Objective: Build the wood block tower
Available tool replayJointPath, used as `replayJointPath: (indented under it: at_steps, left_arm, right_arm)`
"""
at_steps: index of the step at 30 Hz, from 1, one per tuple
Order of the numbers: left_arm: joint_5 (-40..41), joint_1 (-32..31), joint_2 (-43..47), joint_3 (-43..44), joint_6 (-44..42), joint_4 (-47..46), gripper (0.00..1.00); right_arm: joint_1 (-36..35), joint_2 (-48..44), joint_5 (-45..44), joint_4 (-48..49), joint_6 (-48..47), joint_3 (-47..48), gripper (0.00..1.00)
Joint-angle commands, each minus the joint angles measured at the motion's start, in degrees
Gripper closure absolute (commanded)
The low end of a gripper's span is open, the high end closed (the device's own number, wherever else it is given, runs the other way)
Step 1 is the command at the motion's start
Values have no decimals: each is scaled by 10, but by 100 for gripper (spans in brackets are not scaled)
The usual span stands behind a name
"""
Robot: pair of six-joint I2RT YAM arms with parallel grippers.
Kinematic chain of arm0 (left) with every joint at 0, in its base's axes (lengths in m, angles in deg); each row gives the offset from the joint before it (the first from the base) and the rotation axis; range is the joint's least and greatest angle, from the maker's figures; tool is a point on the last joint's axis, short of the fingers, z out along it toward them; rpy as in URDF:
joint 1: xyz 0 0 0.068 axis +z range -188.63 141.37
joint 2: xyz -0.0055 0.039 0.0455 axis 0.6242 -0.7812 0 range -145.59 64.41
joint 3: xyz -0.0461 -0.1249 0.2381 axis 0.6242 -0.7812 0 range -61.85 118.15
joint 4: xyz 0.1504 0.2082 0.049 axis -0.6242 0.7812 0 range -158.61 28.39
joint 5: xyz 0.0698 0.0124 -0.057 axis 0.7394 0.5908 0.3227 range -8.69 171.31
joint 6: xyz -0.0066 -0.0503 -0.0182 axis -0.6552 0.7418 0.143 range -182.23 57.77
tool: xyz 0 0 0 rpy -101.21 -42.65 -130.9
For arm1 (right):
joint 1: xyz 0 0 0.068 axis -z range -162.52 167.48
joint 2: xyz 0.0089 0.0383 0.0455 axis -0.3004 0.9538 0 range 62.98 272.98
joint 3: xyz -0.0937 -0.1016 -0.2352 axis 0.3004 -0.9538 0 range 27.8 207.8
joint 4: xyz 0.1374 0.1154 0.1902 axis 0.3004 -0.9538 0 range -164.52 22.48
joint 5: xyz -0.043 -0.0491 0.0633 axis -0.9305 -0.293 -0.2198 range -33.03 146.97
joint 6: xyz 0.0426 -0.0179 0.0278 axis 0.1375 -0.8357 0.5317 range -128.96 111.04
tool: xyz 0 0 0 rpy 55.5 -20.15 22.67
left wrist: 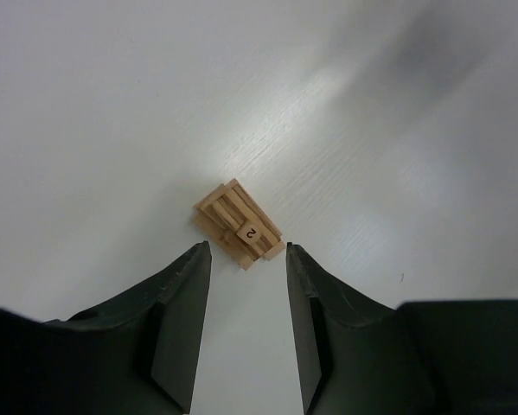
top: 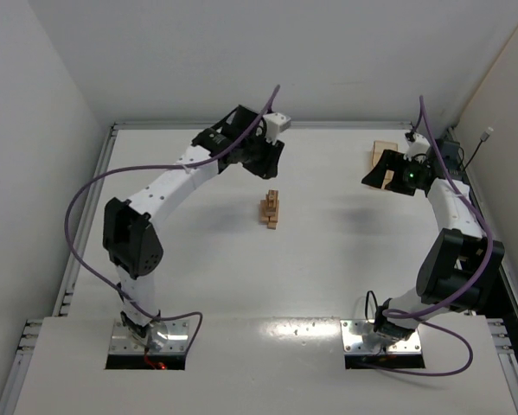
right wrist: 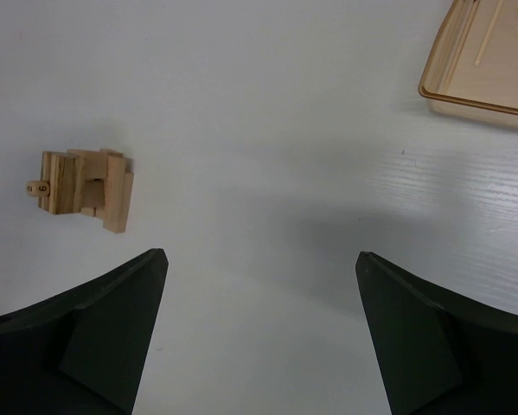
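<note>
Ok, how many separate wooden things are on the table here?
2. The wood block tower stands mid-table between the arms; a shallow tray sits at the far right, toward the back. Loose blocks may be hidden behind the arms.

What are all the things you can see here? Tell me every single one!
wood block tower: one, light tan, middle of the table, standing free
tray: one, light wood, far right of the table
table: one, white, under everything
cables: two, purple, one looping along each arm
left arm: one, white and black, jaws apart and empty, near the tower
right arm: one, white and black, jaws wide apart and empty, near the tray
</note>
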Motion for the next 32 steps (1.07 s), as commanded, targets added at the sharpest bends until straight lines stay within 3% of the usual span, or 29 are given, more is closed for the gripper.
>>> replayJointPath:
  at_steps: [1, 2, 5, 6, 7, 8, 9, 13, 16, 22, 32]
  left_arm:
    - [9, 11, 59, -14, 34, -42, 63]
    - [24, 11, 68, -23, 41, -42, 63]
    - [80, 38, 95, -70, 61, -50, 45]
    - [98, 56, 101, -88, 69, -50, 35]
    - [115, 69, 101, -105, 85, -50, 13]
    - [124, 85, 110, -124, 91, -50, 3]
    - [129, 103, 117, -165, 91, -50, 0]
    - [102, 226, 136, -271, 109, -88, 0]
    - [88, 277, 147, -328, 90, -108, 0]
    - [155, 300, 199, -416, 63, -143, 0]
    - [143, 336, 233, -466, 55, -172, 0]
  right_arm:
    - [-1, -11, 19, 25, -3, 8, 12]
    - [-1, -11, 19, 25, -3, 8, 12]
    - [-6, -17, 19, 19, -3, 13, 12]
    - [-6, -17, 19, 19, -3, 13, 12]
    - [-12, -17, 12, 13, -3, 13, 12]
    - [-22, -22, 2, 13, -16, 13, 12]
    - [-28, -22, -7, 7, -24, 13, 12]
    - [-74, -28, -85, -23, -81, 18, 11]
    - [-96, -3, -106, -37, -111, 35, 9]
    - [-101, 30, -134, -37, -117, 35, 8]
    - [-101, 37, -146, -32, -122, 35, 8]
